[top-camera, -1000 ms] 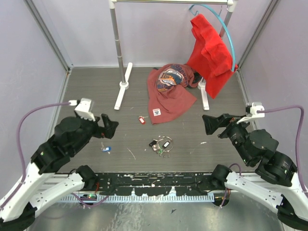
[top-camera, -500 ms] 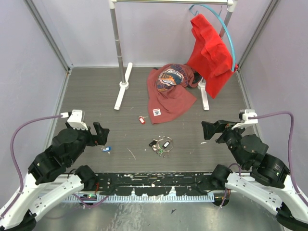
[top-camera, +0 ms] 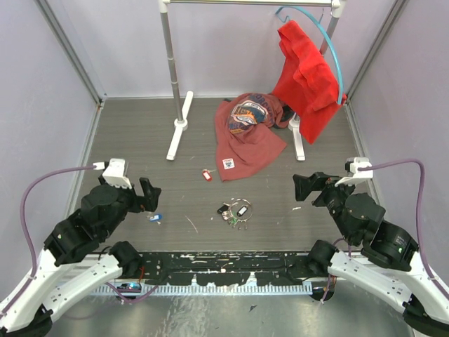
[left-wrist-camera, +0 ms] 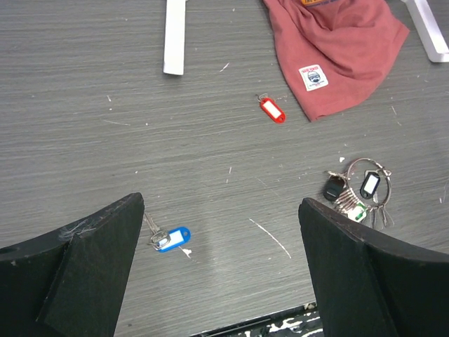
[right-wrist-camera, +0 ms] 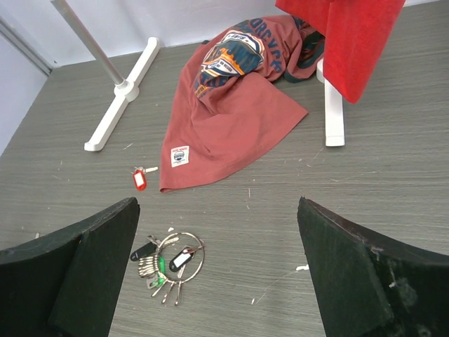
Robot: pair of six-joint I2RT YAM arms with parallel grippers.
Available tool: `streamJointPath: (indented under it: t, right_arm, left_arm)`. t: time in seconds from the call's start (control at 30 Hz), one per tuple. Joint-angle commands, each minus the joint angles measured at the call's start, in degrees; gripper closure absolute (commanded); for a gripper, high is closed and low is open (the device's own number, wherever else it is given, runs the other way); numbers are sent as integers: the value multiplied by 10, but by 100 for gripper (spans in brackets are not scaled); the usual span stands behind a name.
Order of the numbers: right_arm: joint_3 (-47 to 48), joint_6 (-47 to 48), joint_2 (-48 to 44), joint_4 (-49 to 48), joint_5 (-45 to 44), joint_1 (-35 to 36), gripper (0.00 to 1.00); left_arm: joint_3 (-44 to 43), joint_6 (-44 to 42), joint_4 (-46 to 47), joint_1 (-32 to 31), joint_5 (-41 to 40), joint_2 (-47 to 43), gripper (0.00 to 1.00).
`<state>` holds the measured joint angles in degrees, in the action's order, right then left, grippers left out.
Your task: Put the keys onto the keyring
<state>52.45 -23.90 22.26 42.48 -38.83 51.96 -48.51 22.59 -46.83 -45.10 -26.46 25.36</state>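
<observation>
While keyring (top-camera: 240,208) lies mid-table with keys (right-wrist-camera: 158,270) bunched on it, both arms sit off to the sides; blue-tagged key (top-camera: 155,217) loose near left gripper (top-camera: 149,193); red-tagged key (top-camera: 206,175) loose just beside crumpled shirt (top-camera: 245,140); left gripper spread wide, gripping nothing; right gripper (top-camera: 309,187) same, well apart from ring.

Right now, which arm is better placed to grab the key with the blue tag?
Left. The blue-tagged key lies right by the open left gripper, showing between its fingers in the wrist view. The right gripper is far across, beyond the keyring.
</observation>
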Motion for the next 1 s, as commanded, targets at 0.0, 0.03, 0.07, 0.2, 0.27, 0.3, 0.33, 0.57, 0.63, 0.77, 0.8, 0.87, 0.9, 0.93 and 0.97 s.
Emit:
streamJointPath:
  t: [0.0,0.03,0.07,0.2,0.27,0.3,0.33,0.57,0.63,0.77,0.8,0.87,0.9,0.93,0.97]
  right_arm:
    - [3,-14,10,-15,-34,2,0]
    - [4,-16,11,-12,-38,2,0]
    - [6,-18,13,-10,-43,2,0]
    - [7,-20,19,-9,-53,1,0]
    - [9,-22,27,-9,-56,2,0]
    - [10,-22,32,-9,-55,2,0]
    - [12,-24,37,-7,-55,2,0]
    - [39,-27,84,6,-27,2,0]
    - [50,-18,92,10,-13,2,0]
    - [49,-5,77,-9,-18,2,0]
    - [44,-1,66,-18,-19,2,0]
    - [34,5,43,-32,-25,2,0]
    - [28,5,32,-37,-28,2,0]
    - [23,5,21,-41,-31,1,0]
    - [17,5,12,-45,-32,1,0]
  left_arm:
    - [-5,4,8,2,-1,20,2]
    - [-5,4,9,3,-2,24,2]
    - [-6,5,10,2,-3,28,2]
    - [-11,12,8,3,-14,42,2]
    - [-11,19,8,3,-23,49,2]
    - [-10,23,8,2,-28,53,2]
    - [-7,26,9,3,-31,57,2]
    - [-15,25,8,2,-21,72,2]
    - [-18,18,5,3,-21,64,2]
    - [-3,1,27,3,-32,21,2]
    - [-2,-1,28,2,-35,11,2]
    - [-1,2,23,3,-46,-6,2]
    - [1,5,21,3,-52,-13,2]
    - [5,8,19,3,-58,-19,2]
    - [8,10,17,3,-59,-26,2]
